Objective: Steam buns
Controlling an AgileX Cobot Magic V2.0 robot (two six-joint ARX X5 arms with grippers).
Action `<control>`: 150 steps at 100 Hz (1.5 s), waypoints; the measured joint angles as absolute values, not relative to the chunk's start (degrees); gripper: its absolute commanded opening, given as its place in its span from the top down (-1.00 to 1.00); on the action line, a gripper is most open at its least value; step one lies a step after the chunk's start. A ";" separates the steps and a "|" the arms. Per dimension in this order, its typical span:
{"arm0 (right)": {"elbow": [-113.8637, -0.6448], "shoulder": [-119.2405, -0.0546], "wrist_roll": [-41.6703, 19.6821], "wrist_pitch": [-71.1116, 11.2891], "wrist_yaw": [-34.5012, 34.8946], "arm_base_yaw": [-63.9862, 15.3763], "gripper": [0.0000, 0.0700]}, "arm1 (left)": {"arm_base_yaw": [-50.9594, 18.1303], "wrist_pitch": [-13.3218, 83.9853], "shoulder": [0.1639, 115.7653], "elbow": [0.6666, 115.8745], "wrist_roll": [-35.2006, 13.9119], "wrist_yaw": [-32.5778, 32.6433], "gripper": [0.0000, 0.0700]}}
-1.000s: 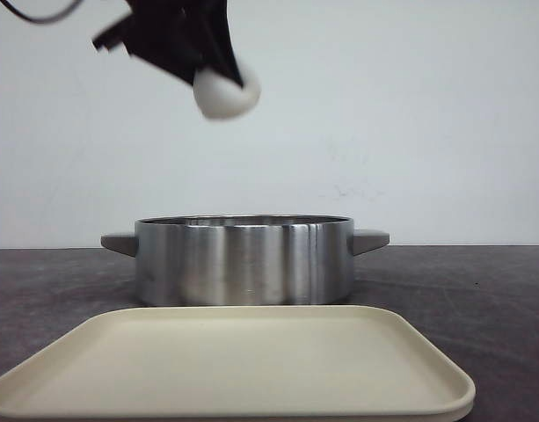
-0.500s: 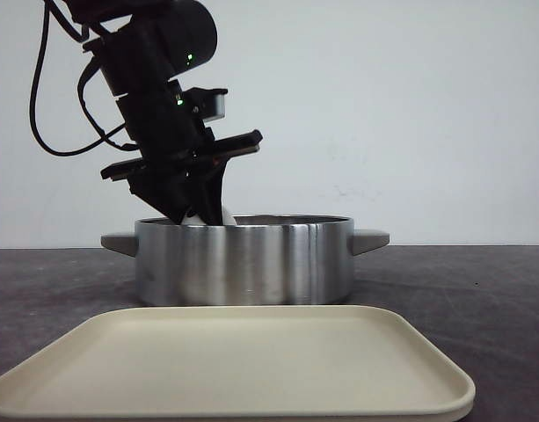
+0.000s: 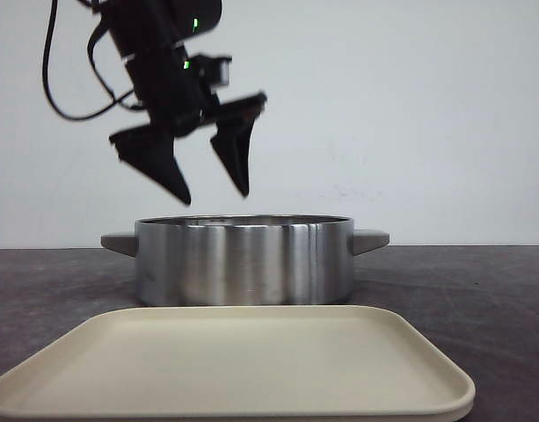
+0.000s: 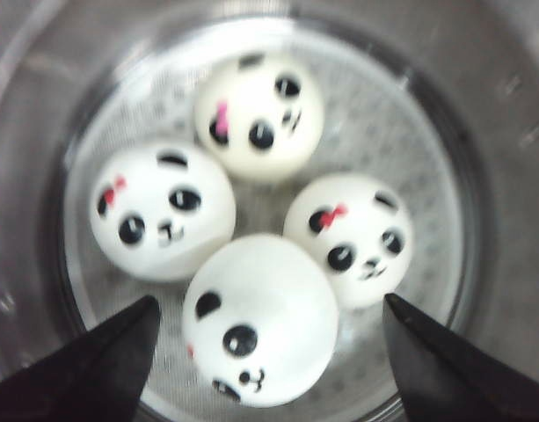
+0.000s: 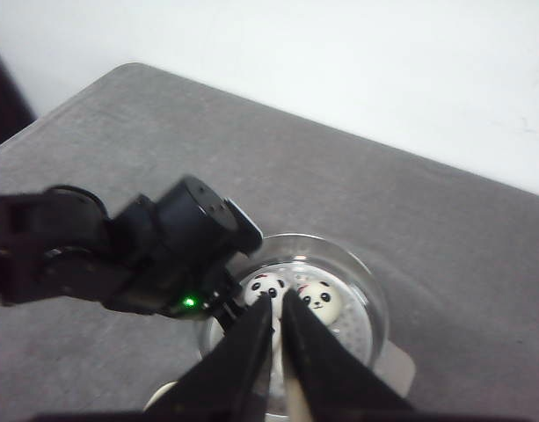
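Observation:
Several white panda-face buns lie together inside the steel pot (image 3: 243,259), on its perforated insert (image 4: 427,176). In the left wrist view one bun (image 4: 260,114) is at the far side, two buns (image 4: 161,211) (image 4: 350,237) are in the middle, and the nearest bun (image 4: 278,290) lies tipped over. My left gripper (image 3: 214,193) is open and empty, hanging just above the pot's left half; in its wrist view (image 4: 269,301) the jaws stand either side of the nearest bun without touching it. My right gripper (image 5: 278,297) is shut and empty, high above the pot. It does not show in the front view.
A cream tray (image 3: 234,360) lies in front of the pot, with nothing on it. The pot has grey handles (image 3: 371,239) on both sides. The dark tabletop (image 3: 462,290) extends right of the pot. In the right wrist view the left arm (image 5: 146,246) covers the pot's left side.
Earlier my left gripper held a bun high above the pot. It went down into the pot, let the bun go, and has risen out open and empty.

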State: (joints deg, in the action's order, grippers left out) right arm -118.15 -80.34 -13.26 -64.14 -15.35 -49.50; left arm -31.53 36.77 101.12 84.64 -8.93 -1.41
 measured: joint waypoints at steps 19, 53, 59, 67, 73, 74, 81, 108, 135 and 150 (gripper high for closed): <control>-115.55 -80.31 -13.23 -64.58 -18.74 -49.50 0.97 | -31.51 37.56 90.83 84.62 -8.86 -1.37 -0.02; -102.72 -77.95 -13.06 -55.13 -21.04 -50.19 0.97 | -30.35 37.91 67.88 82.91 -7.90 2.44 0.97; -98.19 -76.42 -12.84 -50.50 -20.86 -50.24 0.97 | -29.74 37.89 63.31 81.49 -7.53 3.05 0.97; -91.42 -73.76 -12.16 -43.51 -20.05 -50.26 0.97 | -28.49 37.89 56.88 78.85 -6.98 3.14 0.97; -85.97 -71.55 -11.77 -37.65 -18.41 -50.24 0.97 | -27.44 37.93 51.96 76.12 -6.87 3.20 0.97; -85.03 -71.16 -11.77 -36.64 -17.98 -50.24 0.97 | -27.29 37.89 51.13 75.59 -6.83 3.20 0.97; -78.22 -68.51 -11.57 -29.10 -15.14 -50.24 0.97 | -26.28 37.95 45.56 71.61 -6.79 3.27 0.97; -61.80 -64.01 -12.08 -10.50 -10.50 -50.26 0.97 | -25.19 41.25 30.44 59.96 -7.44 4.49 0.97; -61.80 -63.77 -12.27 -9.65 -10.50 -50.24 0.97 | -25.15 43.83 28.42 59.83 -8.14 4.82 0.95; -61.80 -63.77 -12.27 -9.65 -10.50 -50.24 0.97 | -25.15 43.88 28.45 59.83 -8.16 4.82 0.95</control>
State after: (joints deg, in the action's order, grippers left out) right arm -61.80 -63.77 -12.27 -9.65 -10.50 -50.24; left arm -25.15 43.88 28.45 59.83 -8.16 4.82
